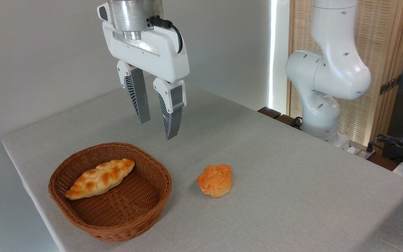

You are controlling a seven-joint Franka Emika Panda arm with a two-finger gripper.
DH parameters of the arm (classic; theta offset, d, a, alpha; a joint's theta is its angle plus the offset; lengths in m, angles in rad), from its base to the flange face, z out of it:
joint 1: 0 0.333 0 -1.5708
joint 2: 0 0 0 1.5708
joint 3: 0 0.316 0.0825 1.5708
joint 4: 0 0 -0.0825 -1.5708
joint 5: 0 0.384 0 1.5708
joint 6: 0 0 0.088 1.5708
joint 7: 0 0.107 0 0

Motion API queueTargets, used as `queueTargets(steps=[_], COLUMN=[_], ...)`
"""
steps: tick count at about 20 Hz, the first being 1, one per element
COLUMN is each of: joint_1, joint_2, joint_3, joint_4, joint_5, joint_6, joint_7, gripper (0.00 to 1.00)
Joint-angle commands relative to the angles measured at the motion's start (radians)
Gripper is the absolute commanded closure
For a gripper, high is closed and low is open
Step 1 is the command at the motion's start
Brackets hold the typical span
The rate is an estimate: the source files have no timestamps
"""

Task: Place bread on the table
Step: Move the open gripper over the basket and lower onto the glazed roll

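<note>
The bread [100, 177], a golden braided loaf with browned bumps, lies inside the brown wicker basket [142, 217] at the front left of the table [285, 182]. My gripper [157, 129] hangs above the table, just behind and above the basket's far rim, up and to the right of the loaf. Its two ribbed fingers point down, standing apart with nothing between them. It touches neither the loaf nor the basket.
A small round orange bun [215, 180] sits on the cloth to the right of the basket. The arm's white base [322, 105] stands at the table's far right edge. Cables and a wooden screen lie beyond it.
</note>
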State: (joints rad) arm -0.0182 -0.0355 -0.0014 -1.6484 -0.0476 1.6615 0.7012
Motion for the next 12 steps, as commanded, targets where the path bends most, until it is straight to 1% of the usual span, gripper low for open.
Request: queueTargets(steps=[1, 4, 5, 6, 9, 10, 12], joint_1=[0.000, 0.000, 0.000, 0.000, -0.006, -0.012, -0.029], joint_2=[0.013, 0.012, 0.012, 0.012, 0.016, 0.025, 0.052], joint_3=[0.006, 0.006, 0.006, 0.006, -0.005, -0.011, -0.041], joint_4=[0.019, 0.018, 0.018, 0.018, 0.006, 0.005, 0.012], joint_5=[-0.020, -0.029, -0.050, -0.084, -0.142, -0.153, -0.147], joint_6=[-0.032, -0.031, -0.023, -0.019, 0.029, 0.058, 0.081], joint_7=[-0.008, -0.011, -0.012, -0.014, -0.014, -0.012, -0.015], gripper=[0.00, 0.00, 0.00, 0.00, 0.00, 0.00, 0.00])
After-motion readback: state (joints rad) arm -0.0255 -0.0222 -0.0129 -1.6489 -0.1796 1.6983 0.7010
